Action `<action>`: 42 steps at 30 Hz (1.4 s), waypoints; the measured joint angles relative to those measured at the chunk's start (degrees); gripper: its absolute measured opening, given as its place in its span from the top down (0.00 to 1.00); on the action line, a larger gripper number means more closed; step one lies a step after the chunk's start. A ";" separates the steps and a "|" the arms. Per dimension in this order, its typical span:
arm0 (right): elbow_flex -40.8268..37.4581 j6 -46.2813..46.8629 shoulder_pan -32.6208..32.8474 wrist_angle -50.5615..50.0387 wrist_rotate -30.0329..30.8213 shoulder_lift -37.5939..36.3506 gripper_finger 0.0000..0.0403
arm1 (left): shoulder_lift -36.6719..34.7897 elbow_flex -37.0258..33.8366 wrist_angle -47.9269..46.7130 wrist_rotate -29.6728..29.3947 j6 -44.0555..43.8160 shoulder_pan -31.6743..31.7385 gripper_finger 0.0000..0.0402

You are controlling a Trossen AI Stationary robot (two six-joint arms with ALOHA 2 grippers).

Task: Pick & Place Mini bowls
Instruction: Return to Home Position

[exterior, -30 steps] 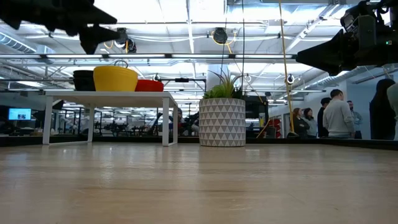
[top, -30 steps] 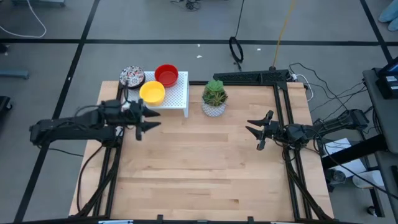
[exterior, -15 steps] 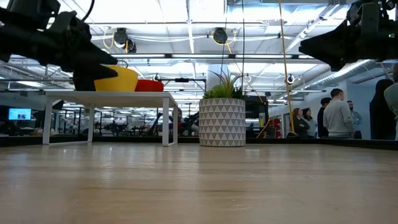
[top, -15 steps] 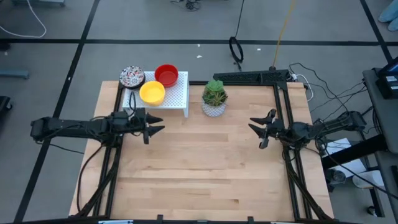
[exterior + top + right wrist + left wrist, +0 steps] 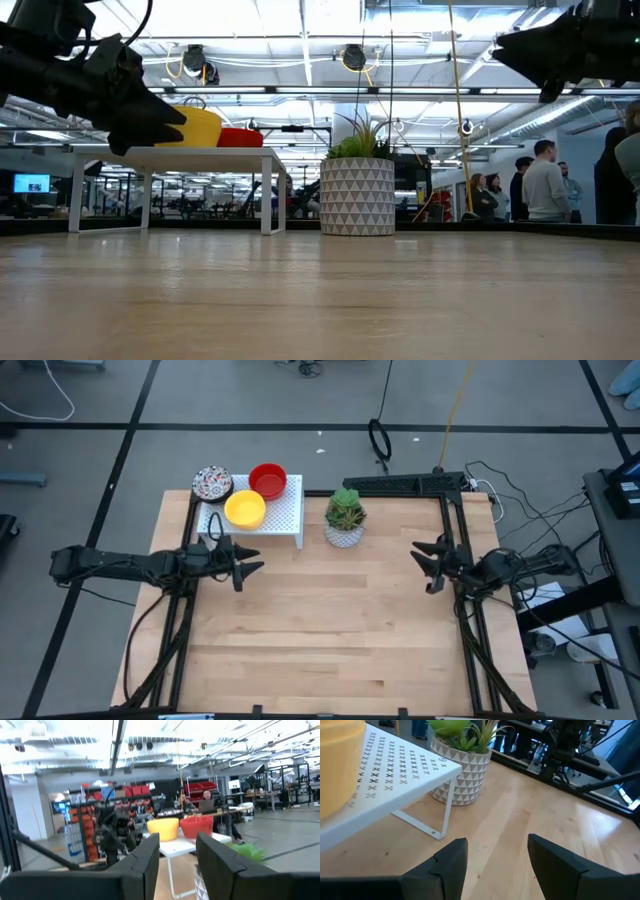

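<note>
High view: wooden table (image 5: pixel 330 630) on grey floor (image 5: pixel 250 400); left pincer (image 5: pixel 252 560) and right pincer (image 5: pixel 422 567) released.

Pale wood table (image 5: pixel 330 620), perforated white metal shelf (image 5: pixel 283 515).

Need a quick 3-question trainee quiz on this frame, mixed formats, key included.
1. True or false: the left pincer is shut on something.
2. What stands on the table beside the shelf? A) potted plant B) kettle C) cardboard box
3. Fill in: from above, ___ bowl tops show on the shelf.
Key: 1 false, it is open and empty, like the right pincer. 2 A. 3 three: patterned bowl, yellow bowl, red bowl.
</note>
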 joint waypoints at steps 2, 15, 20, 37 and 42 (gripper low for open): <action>0.00 0.00 0.00 -0.01 -0.01 -1.48 0.71 | 0.00 0.00 0.12 0.00 0.02 0.00 0.47; 0.02 0.00 -0.02 -0.71 0.01 -6.05 0.71 | 0.00 0.00 0.20 0.07 -0.05 0.00 0.47; -1.44 0.01 -0.04 -0.54 0.03 -6.03 0.71 | 0.00 0.00 0.21 0.17 -0.11 0.00 0.47; -1.51 -0.02 -15.04 -9.07 -0.01 -6.01 0.71 | -11.22 0.00 0.28 0.19 -0.11 4.33 0.47; -1.51 -0.02 -20.61 -9.06 0.00 -6.01 0.71 | -15.34 0.00 0.22 0.17 -0.05 7.14 0.47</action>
